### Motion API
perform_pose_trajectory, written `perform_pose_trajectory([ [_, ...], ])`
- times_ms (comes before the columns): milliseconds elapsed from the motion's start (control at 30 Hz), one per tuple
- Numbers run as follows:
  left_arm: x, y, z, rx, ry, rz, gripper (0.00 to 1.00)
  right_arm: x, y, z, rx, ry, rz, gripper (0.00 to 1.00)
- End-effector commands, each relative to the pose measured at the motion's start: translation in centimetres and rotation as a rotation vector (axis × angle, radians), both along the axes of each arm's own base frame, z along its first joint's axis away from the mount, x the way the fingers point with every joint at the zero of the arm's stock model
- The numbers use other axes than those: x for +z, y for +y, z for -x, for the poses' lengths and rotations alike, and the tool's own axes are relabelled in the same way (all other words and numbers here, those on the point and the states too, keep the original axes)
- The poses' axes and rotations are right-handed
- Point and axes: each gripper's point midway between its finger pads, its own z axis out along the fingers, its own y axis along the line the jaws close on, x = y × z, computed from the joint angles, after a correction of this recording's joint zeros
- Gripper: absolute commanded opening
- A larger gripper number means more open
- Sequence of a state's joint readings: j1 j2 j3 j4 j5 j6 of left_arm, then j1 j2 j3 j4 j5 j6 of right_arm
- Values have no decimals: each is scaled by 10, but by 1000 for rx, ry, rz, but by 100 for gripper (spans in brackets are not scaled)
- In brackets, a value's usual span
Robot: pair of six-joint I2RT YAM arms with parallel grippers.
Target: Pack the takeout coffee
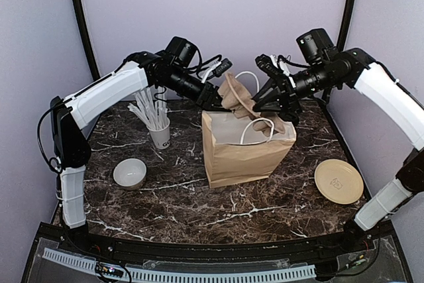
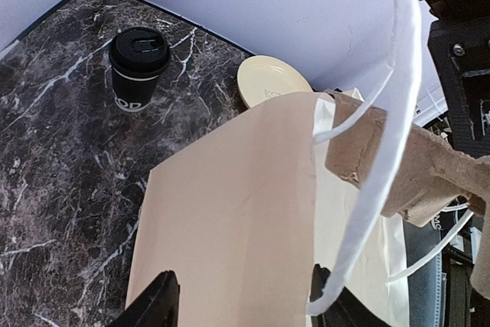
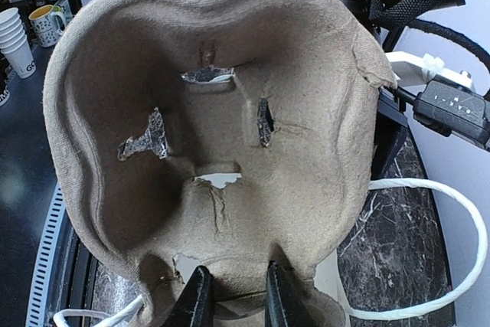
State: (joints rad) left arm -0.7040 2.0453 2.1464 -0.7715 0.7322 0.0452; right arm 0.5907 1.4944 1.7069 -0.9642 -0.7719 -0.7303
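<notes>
The takeout coffee, a small black cup with a black lid, stands upright on the marble beyond the brown paper bag; it is hidden in the top view. The bag stands open mid-table. My right gripper is shut on the middle of a brown pulp cup carrier and holds it tilted over the bag's mouth. My left gripper is open, its jaws spread on either side of the bag's wall, with a white handle loop by its right finger. In the top view it sits at the bag's back rim.
A white cup of white sticks and a white bowl stand left of the bag. A cream plate lies at the right, and also shows in the left wrist view. Walls close off the back and sides.
</notes>
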Motion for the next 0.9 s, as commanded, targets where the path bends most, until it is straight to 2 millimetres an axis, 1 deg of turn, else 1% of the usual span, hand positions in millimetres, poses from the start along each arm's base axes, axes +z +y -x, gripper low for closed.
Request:
perform_pose_trajectory([
  [0, 50, 18, -5, 67, -139, 48, 61, 24, 7, 5, 25, -23, -56, 20],
  [33, 55, 21, -7, 80, -156, 57, 61, 30, 6, 5, 26, -34, -65, 20],
  [67, 52, 24, -9, 92, -150, 53, 61, 36, 6, 6, 27, -43, -73, 20],
  [100, 59, 27, -10, 102, -168, 66, 61, 39, 6, 6, 29, -50, -78, 20],
  [133, 56, 30, -12, 112, -162, 62, 61, 43, 6, 7, 31, -57, -85, 20],
  [167, 62, 32, -12, 120, -175, 74, 61, 46, 6, 8, 34, -60, -89, 20],
  [200, 61, 34, -14, 126, -174, 74, 61, 48, 7, 8, 37, -64, -94, 20],
  [233, 65, 35, -14, 130, -183, 84, 62, 48, 7, 7, 38, -62, -93, 20],
  [300, 66, 37, -15, 133, -187, 90, 62, 44, 8, 5, 35, -61, -88, 20],
  [433, 63, 37, -15, 134, -179, 86, 62, 33, 11, -3, 26, -57, -72, 19],
  [567, 59, 39, -15, 138, -179, 79, 62, 25, 13, -10, 9, -58, -62, 19],
  [667, 61, 42, -14, 144, -187, 78, 61, 20, 15, -17, -9, -64, -52, 18],
  [767, 60, 44, -12, 146, -188, 75, 62, 20, 15, -26, -30, -61, -58, 17],
  [867, 61, 46, -11, 148, -193, 77, 61, 27, 12, -32, -41, -61, -81, 17],
])
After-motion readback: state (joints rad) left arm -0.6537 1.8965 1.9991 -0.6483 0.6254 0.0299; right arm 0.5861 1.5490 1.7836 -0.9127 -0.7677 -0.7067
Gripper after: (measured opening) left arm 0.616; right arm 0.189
